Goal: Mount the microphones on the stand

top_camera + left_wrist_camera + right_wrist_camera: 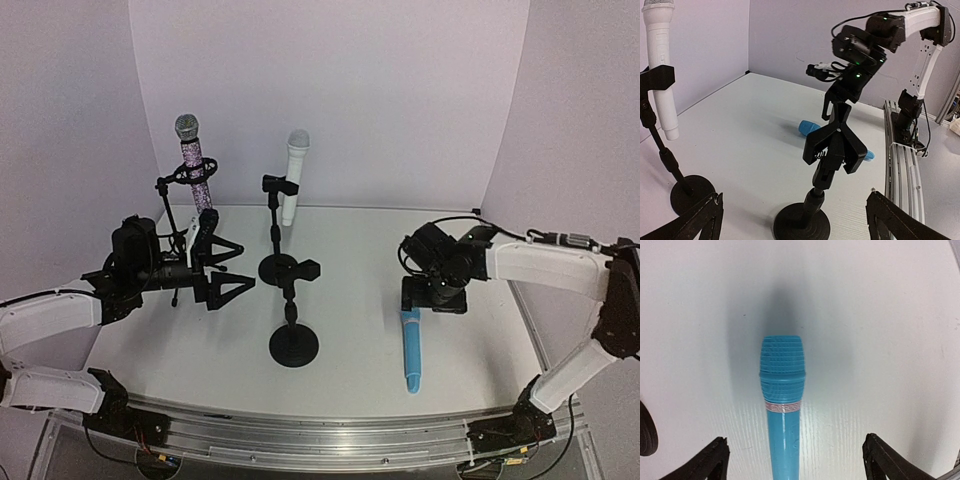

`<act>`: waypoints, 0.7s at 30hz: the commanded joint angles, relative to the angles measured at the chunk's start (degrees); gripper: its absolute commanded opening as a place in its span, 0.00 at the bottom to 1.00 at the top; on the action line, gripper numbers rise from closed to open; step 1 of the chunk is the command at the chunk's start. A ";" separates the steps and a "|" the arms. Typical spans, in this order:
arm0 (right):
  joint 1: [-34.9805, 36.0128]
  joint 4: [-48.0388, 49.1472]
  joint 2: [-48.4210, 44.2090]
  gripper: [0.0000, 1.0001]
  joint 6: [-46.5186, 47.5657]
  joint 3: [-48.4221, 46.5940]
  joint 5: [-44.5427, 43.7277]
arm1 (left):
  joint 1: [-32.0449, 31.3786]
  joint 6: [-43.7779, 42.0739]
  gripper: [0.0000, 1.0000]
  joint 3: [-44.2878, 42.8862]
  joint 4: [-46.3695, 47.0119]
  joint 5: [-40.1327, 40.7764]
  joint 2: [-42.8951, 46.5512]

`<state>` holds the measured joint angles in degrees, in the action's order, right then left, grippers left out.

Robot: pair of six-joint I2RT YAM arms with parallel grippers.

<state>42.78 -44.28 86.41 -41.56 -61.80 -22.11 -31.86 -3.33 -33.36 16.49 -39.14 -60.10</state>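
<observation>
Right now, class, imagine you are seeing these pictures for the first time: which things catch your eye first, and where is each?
Two microphones stand upright in clips at the back: the purple-glitter microphone on the left and the white microphone near the middle. The light blue microphone lies flat on the right of the table, with the right gripper open over its head end. Nearer the arms, the front stand has an empty clip.

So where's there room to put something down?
Bare tabletop lies between the empty stand and the blue microphone, and at the back right beyond the right claw. The back left is crowded with stands and the left claw.
</observation>
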 commanded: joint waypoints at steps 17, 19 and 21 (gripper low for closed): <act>-5.85 -11.15 26.60 0.61 6.39 -16.28 15.69 | -0.39 -3.13 1.00 -2.58 0.64 -0.91 0.51; -6.20 -10.67 27.59 0.51 6.33 -16.34 15.67 | -0.41 -3.08 1.00 -2.65 0.52 -1.16 0.51; -6.48 -10.28 28.20 0.41 6.38 -16.30 16.21 | -0.40 -3.48 1.00 -2.87 0.00 -1.64 0.50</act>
<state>37.05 -54.05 113.10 -35.67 -76.45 -7.20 -31.94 -6.00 -33.41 16.47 -39.37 -60.07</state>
